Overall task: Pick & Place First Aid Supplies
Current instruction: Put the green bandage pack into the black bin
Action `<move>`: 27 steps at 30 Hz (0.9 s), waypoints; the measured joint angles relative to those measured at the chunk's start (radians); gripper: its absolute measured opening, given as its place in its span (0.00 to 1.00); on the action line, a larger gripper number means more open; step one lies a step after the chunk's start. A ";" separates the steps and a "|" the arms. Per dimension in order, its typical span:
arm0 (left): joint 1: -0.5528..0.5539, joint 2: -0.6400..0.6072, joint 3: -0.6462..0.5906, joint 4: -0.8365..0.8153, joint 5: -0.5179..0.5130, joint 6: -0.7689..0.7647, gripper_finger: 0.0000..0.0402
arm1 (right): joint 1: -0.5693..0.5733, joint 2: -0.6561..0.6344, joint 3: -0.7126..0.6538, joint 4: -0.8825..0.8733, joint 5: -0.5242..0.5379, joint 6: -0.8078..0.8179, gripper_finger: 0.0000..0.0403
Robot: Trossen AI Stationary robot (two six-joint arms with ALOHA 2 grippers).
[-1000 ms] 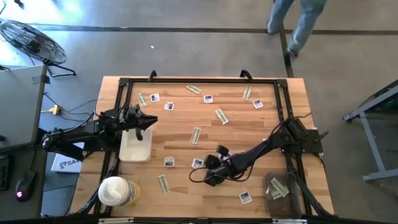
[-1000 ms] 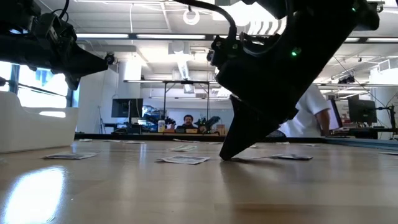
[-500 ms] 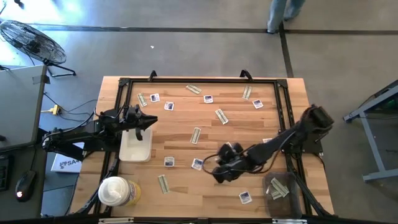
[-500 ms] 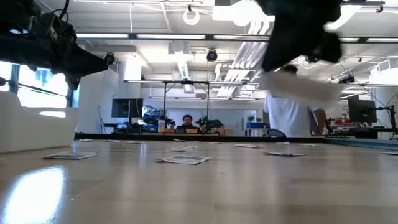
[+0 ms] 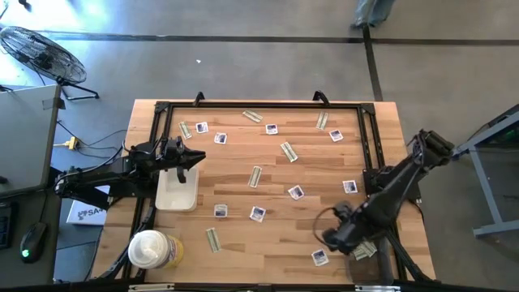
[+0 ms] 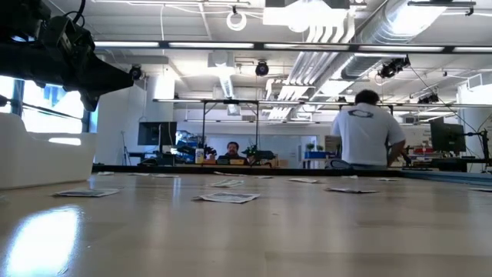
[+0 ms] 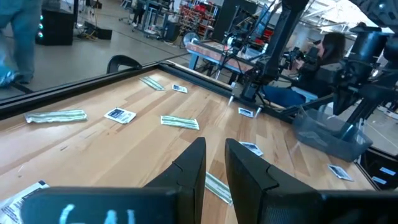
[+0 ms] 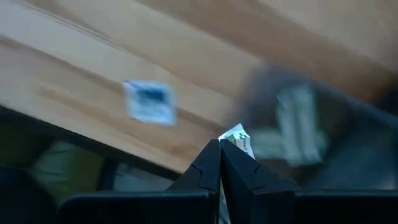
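The right claw (image 5: 334,238) is seen above the near right part of the table (image 5: 268,174), its fingers pressed together on a small pale green strip (image 8: 238,138) that sticks out between the tips. Just beside it a grey bin (image 5: 369,247) with some strips inside is placed, and a square white packet (image 5: 319,257) lies close by. The left claw (image 5: 193,156) is held over the white tray (image 5: 178,191) at the left, open only by a narrow gap, with nothing in it. Other packets and strips are spread flat on the table.
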 joint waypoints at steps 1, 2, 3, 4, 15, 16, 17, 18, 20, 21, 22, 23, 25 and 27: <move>0.000 0.000 0.000 0.000 0.000 0.000 0.15 | 0.023 0.003 0.000 -0.011 0.002 0.028 0.00; 0.000 0.000 0.000 0.000 0.000 0.000 0.15 | 0.040 0.007 0.000 -0.015 0.006 0.048 0.00; 0.000 0.000 0.000 0.000 0.000 0.000 0.15 | 0.054 0.013 0.000 -0.019 0.010 0.059 0.00; 0.000 0.000 0.000 0.000 0.000 0.000 0.15 | 0.063 0.021 0.000 -0.022 0.007 0.062 0.00; 0.000 0.000 0.000 0.000 0.000 0.000 0.15 | 0.087 0.158 0.000 -0.135 -0.008 -0.021 0.00; 0.000 0.000 0.000 0.000 0.000 0.000 0.15 | 0.087 0.164 0.000 -0.136 -0.008 -0.029 0.00; 0.000 0.000 0.000 0.000 0.000 0.000 0.15 | 0.087 0.171 0.000 -0.138 -0.008 -0.030 0.00; 0.000 0.000 0.000 0.000 0.000 0.000 0.15 | 0.087 0.175 0.000 -0.141 -0.005 -0.031 0.00; 0.000 0.000 0.000 0.000 0.000 0.000 0.15 | 0.087 0.185 0.000 -0.145 0.013 -0.033 0.02; 0.000 0.000 0.000 0.000 0.000 0.000 0.15 | 0.087 0.192 0.000 -0.149 0.025 -0.033 0.03; 0.000 0.000 0.000 0.000 0.000 0.000 0.15 | 0.087 0.199 0.000 -0.152 0.035 -0.033 0.04; 0.000 0.000 0.000 0.000 0.000 0.000 0.15 | 0.087 0.207 0.000 -0.154 0.043 -0.033 0.05; 0.000 0.000 0.000 0.000 0.000 0.000 0.15 | 0.086 0.219 0.000 -0.154 0.047 -0.033 0.07; 0.000 0.000 0.000 0.000 0.000 0.000 0.15 | 0.082 0.224 0.000 -0.153 0.022 -0.033 0.10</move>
